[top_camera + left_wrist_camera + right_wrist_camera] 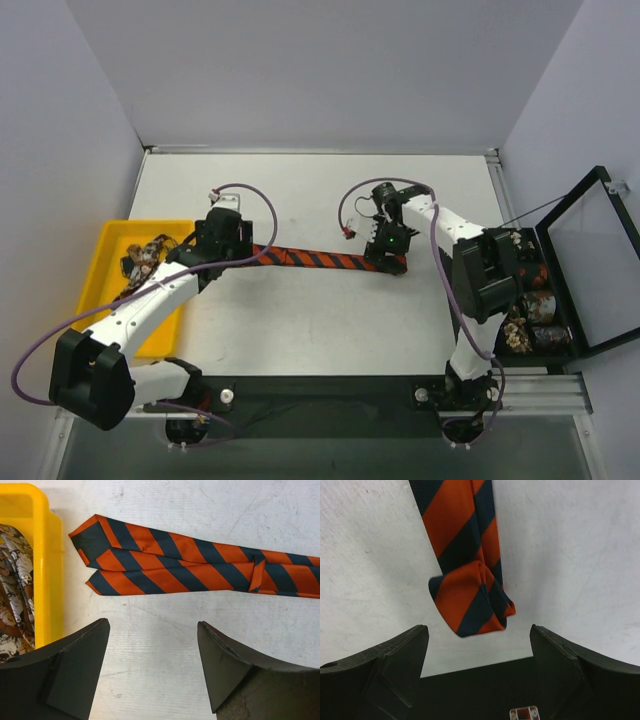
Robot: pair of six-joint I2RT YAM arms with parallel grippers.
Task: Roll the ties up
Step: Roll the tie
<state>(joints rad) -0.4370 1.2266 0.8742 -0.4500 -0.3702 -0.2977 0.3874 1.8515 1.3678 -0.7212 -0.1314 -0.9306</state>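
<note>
The striped tie [315, 259] is lying doubled and flat on the table [300, 330], with both its ends hiding under the arms from above. The left gripper [152, 627] and right gripper [479, 630] are both gaping wide, gripping nothing. Patterned ties [15, 580] are sitting in the yellow bin [47, 555] at left, partly cut off.

The long, narrow fabric necktie with red-orange and black diagonal stripes [320, 260] lies flat across the middle of the white table [320, 335], stretched from 9 o'clock to 3 o'clock. It is folded double: its two pointed tips lie stacked and slightly offset at the 9 o'clock end, and the 3 o'clock end is a loose, curled-over fold. Crumpled brown, cream and black patterned ties [145, 255] lie heaped at 9 o'clock in a yellow plastic tray [100, 275].
</note>
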